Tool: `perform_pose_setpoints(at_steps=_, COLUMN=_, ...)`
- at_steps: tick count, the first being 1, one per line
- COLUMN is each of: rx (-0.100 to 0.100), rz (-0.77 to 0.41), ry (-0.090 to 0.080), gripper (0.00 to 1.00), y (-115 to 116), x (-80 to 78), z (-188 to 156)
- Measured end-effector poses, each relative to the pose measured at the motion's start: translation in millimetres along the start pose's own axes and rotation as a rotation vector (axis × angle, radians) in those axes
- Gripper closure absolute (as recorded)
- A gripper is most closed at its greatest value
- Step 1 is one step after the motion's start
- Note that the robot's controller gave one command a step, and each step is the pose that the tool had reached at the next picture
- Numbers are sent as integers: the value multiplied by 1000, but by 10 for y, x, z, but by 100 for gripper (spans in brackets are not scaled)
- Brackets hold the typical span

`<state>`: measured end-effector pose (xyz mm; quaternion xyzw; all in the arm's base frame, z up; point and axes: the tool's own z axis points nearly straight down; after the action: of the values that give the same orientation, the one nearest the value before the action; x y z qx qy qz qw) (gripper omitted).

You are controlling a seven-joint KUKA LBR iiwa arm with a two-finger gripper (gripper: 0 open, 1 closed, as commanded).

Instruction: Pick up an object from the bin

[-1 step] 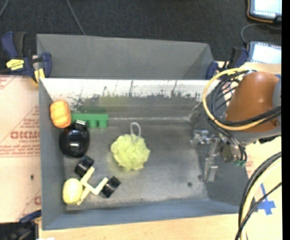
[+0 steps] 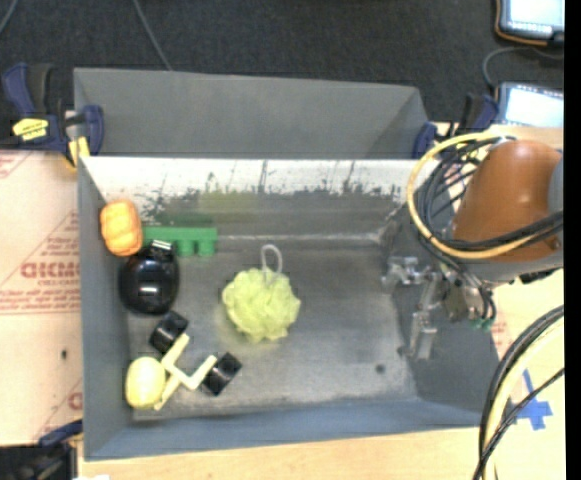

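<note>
Gripper point(image 2: 420, 328) hangs by the bin's point(image 2: 350, 373) right wall, pouf unclaimed.
Clutter point(image 2: 148, 283) lines your left wall, lime mesh pouf point(image 2: 260, 306) sits mid-bin (soft, forgiving), gripper's over bare floor, its opening impossible to judge; centre above the pouf before descending.

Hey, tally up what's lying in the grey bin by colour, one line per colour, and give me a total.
Orange: 1, the rounded thing in the far left corner.
Green: 1, the block.
Black: 1, the round thing.
Yellow-green: 1, the mesh sponge.
Pale yellow with black ends: 1, the toy, counted as one piece.
Total: 5
</note>
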<state>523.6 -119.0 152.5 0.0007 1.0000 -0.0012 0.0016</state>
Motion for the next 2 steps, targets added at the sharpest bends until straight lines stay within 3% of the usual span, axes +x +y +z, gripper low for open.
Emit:
perform_pose_setpoints(at_steps=1, rx=-2, rz=72, ry=7, gripper=0, y=71, x=-23, z=-146)
perform_pose_setpoints(at_steps=2, rx=-2, rz=205, ry=-3, gripper=0, y=192, x=-393, z=-412)
